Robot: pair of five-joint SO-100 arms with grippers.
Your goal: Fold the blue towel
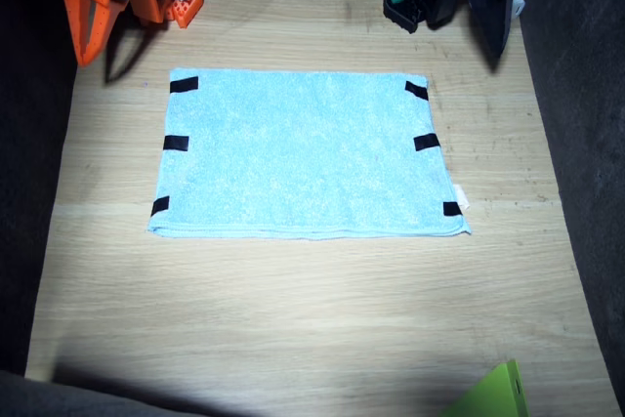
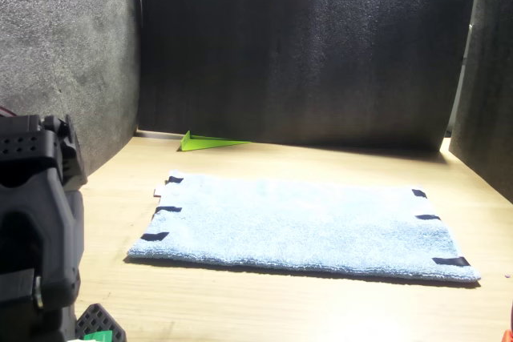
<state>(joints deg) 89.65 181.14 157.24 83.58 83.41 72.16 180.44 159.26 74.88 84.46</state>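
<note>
Sky-blue, the towel [image 1: 309, 153] lies spread flat and unfolded mid-worktop [image 1: 293, 319], so every fold remains to be made, while both arms sit parked at the far edge and I cannot tell whether either gripper is spread or pressed together.

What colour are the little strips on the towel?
Black tape strips on the blue towel, clearest in the fixed view.
</note>
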